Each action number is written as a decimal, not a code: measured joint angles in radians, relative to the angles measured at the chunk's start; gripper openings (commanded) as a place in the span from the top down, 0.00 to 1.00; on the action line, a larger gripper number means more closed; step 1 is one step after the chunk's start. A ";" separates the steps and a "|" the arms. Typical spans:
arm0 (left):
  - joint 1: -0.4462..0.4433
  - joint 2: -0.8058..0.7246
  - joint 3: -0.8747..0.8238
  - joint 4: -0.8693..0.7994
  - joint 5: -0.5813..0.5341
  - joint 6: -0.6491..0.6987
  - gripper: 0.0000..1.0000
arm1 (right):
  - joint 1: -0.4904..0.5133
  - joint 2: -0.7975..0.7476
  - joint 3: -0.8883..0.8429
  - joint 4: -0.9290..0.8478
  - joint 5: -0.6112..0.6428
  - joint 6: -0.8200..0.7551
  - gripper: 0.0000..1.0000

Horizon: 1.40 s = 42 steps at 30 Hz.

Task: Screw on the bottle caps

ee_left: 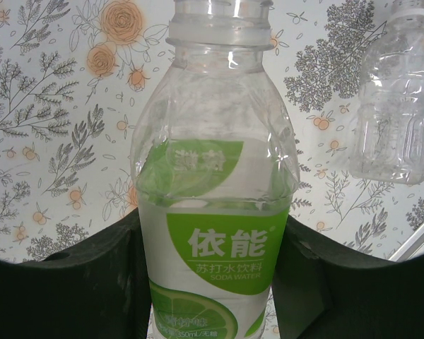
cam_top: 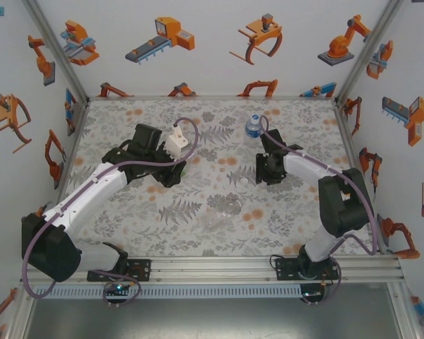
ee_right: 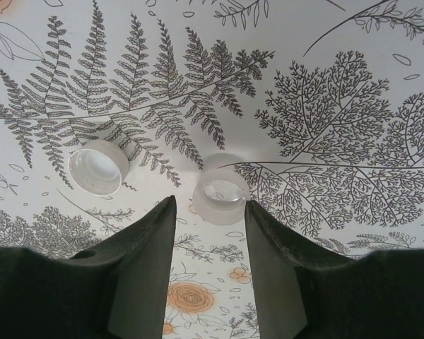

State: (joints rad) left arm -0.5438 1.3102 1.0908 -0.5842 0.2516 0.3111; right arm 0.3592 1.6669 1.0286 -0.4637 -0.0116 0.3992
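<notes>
we see our left tool (ee_left: 212, 233) pinching the green-labelled bottle (ee_left: 215, 176), neck bare; our right tool (ee_right: 210, 205), spread and empty, hangs above the near cap (ee_right: 220, 192) just ahead of its tips. a skewed pinch could flick it away.

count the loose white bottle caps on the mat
2. One cap lies on the floral mat left of the right gripper; the other cap lies just ahead of its open jaws. More may be hidden from these views.
</notes>
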 measured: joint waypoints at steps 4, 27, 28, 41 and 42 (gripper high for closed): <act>0.000 0.000 0.000 0.000 0.000 0.000 0.88 | 0.000 0.003 -0.001 0.000 0.000 0.000 0.56; -0.006 0.000 0.000 0.000 0.000 0.000 0.89 | 0.000 0.029 -0.043 0.043 -0.037 0.023 0.75; -0.006 0.000 0.000 0.000 0.000 0.000 0.89 | -0.002 0.026 -0.048 0.055 -0.049 0.029 0.77; -0.008 0.000 0.000 -0.005 0.000 0.000 0.89 | -0.154 -0.098 -0.282 0.300 -0.340 0.174 0.67; -0.008 0.000 0.000 -0.005 0.000 0.000 0.89 | -0.175 -0.114 -0.305 0.315 -0.359 0.183 0.65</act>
State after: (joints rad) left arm -0.5518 1.3102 1.0908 -0.5892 0.2512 0.3111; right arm 0.1841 1.5524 0.7238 -0.1490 -0.3710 0.5819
